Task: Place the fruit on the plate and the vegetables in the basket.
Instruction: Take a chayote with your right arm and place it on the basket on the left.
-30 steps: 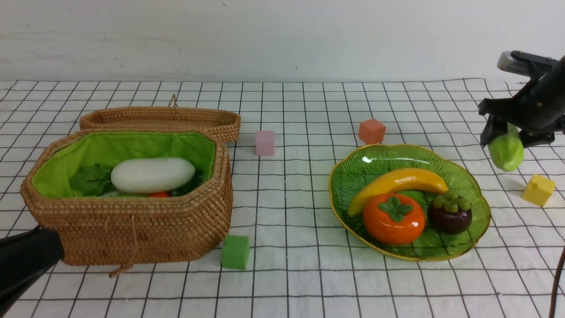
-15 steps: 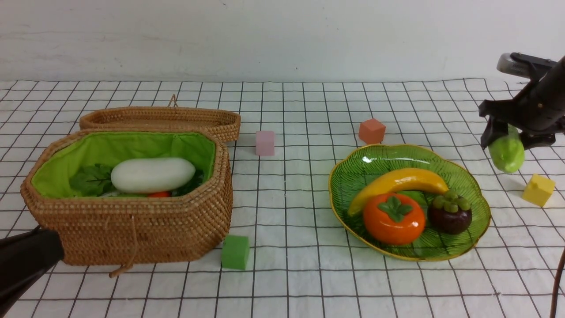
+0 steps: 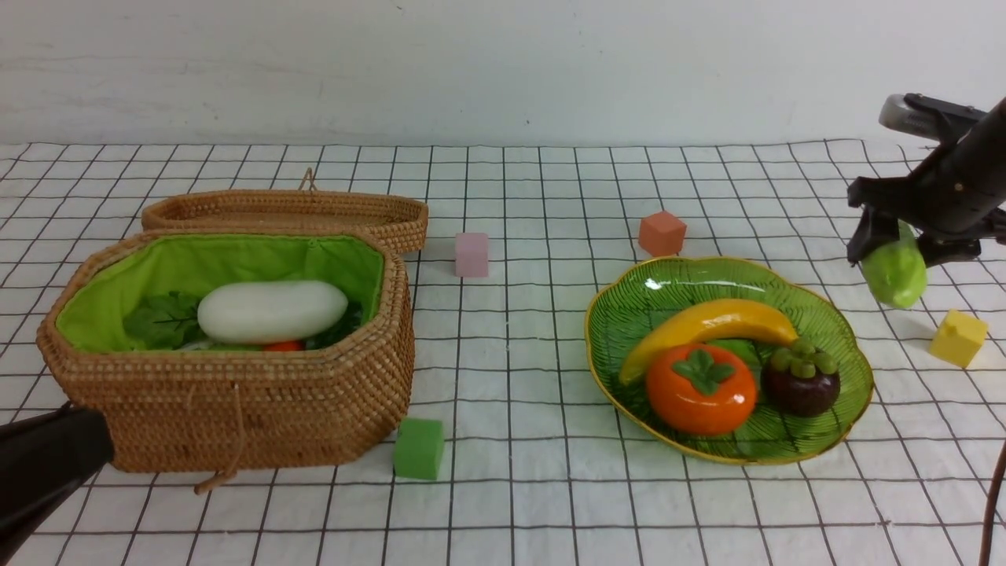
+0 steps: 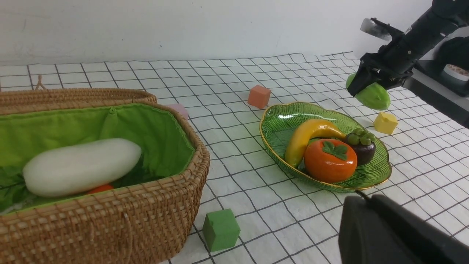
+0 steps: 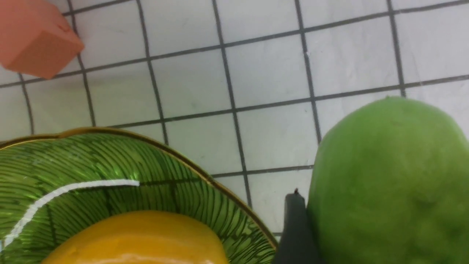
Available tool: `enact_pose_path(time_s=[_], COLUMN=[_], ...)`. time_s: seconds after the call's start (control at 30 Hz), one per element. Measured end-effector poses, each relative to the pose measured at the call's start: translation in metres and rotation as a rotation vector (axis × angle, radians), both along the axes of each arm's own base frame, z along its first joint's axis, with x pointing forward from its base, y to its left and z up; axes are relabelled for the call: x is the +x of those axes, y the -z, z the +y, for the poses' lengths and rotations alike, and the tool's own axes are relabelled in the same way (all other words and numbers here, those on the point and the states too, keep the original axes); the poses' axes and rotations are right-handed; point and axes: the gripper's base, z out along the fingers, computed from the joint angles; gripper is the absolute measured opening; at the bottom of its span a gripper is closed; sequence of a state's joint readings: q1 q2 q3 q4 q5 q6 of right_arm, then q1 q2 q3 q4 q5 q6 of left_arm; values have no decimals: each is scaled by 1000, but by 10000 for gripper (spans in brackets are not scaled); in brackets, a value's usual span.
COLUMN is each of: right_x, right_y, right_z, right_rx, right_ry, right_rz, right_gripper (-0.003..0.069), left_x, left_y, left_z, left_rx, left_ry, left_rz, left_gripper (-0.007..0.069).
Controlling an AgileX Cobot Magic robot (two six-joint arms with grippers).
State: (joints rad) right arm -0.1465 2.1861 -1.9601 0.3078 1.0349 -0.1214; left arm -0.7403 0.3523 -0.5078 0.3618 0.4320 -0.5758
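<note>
Step in hand, as we judged it: the last vegetable. The right gripper [image 3: 900,250] hung at the far right edge of the front view, jaws pinching the light green gourd [image 3: 894,277] by its upper end, above the checked cloth [image 3: 534,393], right of the plate [image 3: 621,299] and near the yellow cube [image 3: 958,338]. Banana [image 3: 711,321], persimmon [image 3: 701,389] and mangosteen [image 3: 800,383] lay on the plate at right centre. Radish [image 3: 271,311] and carrot [image 3: 284,346] (only a sliver of orange showed) lay in the basket [image 3: 228,409] at left. The left gripper [image 3: 43,464], a dark bulk in the lower left corner, had its jaws pressed together, with nothing visibly held. Next move, we reckoned: carry the gourd leftward across the frame, high enough to clear the fruit and the basket's rim, then release over the green lining.
</note>
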Motion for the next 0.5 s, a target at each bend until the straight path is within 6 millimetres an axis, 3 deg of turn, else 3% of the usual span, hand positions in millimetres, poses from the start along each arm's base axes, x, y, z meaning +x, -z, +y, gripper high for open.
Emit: enact_pose_path(time_s=[0.13, 0.2, 0.23, 0.37, 0.4, 0.5], right_x=[-4, -10, -12, -34, -36, -57], right_y=[-21, -48, -53, -100, -102, -126], right_z=[17, 47, 50, 128, 136, 203], right_rx=[35, 64, 71, 144, 146, 221], right_ry=[-50, -140, -149, -410, -436, -619], right_rz=[-50, -124, -136, -302, -314, -436], right_gripper=[461, 461, 461, 461, 461, 461], left_x=[1, 2, 2, 3, 3, 3], left_y=[0, 0, 0, 3, 3, 5], left_z=[1, 3, 3, 6, 6, 7], left_rx=[27, 65, 67, 115, 116, 131], left_ry=[-9, -26, -26, -52, -52, -63], left_rz=[-22, -37, -38, -33, -32, -16], left_gripper=[-6, -4, -4, -2, -2, -2])
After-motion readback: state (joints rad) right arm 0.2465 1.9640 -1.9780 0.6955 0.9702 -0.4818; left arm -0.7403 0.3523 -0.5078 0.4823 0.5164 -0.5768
